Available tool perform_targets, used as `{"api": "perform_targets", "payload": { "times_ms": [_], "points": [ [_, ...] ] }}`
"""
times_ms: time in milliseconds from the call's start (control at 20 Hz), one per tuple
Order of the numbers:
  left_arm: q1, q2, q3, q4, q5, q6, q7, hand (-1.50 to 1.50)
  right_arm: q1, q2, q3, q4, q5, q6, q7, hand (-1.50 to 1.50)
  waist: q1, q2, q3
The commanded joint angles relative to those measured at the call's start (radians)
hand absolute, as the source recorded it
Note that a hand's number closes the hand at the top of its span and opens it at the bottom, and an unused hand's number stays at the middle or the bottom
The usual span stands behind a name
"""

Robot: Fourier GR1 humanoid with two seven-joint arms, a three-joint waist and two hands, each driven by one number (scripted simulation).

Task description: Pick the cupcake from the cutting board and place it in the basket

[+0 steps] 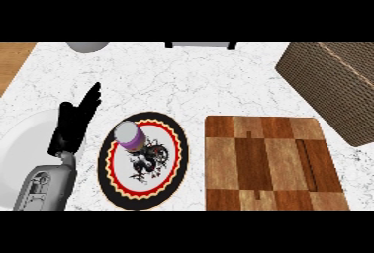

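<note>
The cupcake (131,136), with a purple wrapper and a pale grey top, stands on the upper left part of a round plate (179,148) that has a black, red and yellow rim and a dragon drawing. The wooden checkered cutting board (266,163) lies right of that plate with nothing on it. The brown woven basket (329,74) sits at the upper right, partly cut off by the view's edge. My left hand (73,123) is open left of the plate, fingers straight and pointing away, a little apart from the cupcake. My right hand does not show.
A large white round dish (18,148) lies under and left of my left forearm. A grey rounded object (87,47) and a black item (201,45) sit at the counter's far edge. Wood floor shows at the upper left corner.
</note>
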Motion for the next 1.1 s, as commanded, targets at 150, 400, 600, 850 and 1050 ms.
{"api": "perform_targets", "payload": {
  "times_ms": [150, 400, 600, 850, 1050],
  "points": [
    [0.044, -0.02, -0.023, -0.033, -0.015, 0.01, -0.024, 0.0, -0.045, 0.019, -0.056, 0.226, -0.021, 0.007, 0.018, 1.5, 0.016, 0.004, 0.001],
    [0.017, -0.005, 0.006, 0.036, -0.021, 0.022, -0.049, 0.0, -0.045, 0.025, -0.107, 0.283, -0.072, 0.005, -0.063, -1.5, 0.0, 0.004, 0.001],
    [0.02, -0.017, -0.006, -0.009, 0.006, -0.003, -0.012, 0.0, -0.029, 0.023, -0.175, 0.322, -0.123, -0.079, -0.114, -1.5, 0.02, 0.011, 0.003],
    [-0.033, -0.013, -0.006, -0.007, -0.011, 0.013, 0.029, 0.0, -0.081, -0.002, -0.274, 0.326, -0.214, -0.113, -0.054, -1.5, 0.003, 0.004, 0.002],
    [-0.006, -0.027, -0.021, -0.052, -0.011, 0.016, 0.051, 0.0, -0.025, -0.06, -0.35, 0.355, -0.272, -0.181, -0.08, -1.5, 0.011, 0.008, 0.003]
  ]
}}
